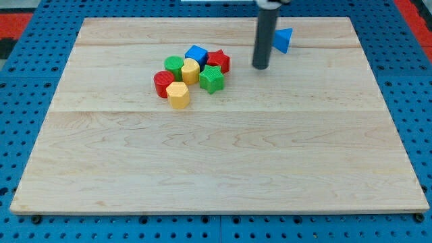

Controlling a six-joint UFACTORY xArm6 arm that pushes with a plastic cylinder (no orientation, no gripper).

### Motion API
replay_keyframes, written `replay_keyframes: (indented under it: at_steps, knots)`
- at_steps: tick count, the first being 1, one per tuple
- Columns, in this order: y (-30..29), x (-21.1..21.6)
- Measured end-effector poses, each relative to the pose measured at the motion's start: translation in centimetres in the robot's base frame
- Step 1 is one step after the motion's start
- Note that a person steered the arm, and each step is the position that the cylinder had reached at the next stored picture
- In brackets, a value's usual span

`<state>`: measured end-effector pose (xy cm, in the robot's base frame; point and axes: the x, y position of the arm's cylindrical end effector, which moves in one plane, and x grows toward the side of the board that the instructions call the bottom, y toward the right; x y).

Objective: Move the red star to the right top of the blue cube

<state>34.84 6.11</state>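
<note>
My tip (260, 67) rests on the table (216, 169) near its top edge, right of centre; the rod has no jaws to open or close. The red star (219, 61) sits just left of the tip, touching the blue cube (196, 55) on the cube's right. A blue triangle (284, 40) lies right of the rod. Green, yellow and red blocks cluster below the cube.

Rod (264, 34) hides part of blue triangle (284, 40).
</note>
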Motion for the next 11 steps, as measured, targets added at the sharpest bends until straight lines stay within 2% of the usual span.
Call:
replay_keyframes:
  at_steps: [1, 2, 5, 11]
  knots:
    - [-3.0, 3.1]
    - [-3.1, 3.8]
    - [-4.3, -1.1]
    - [-5.0, -3.7]
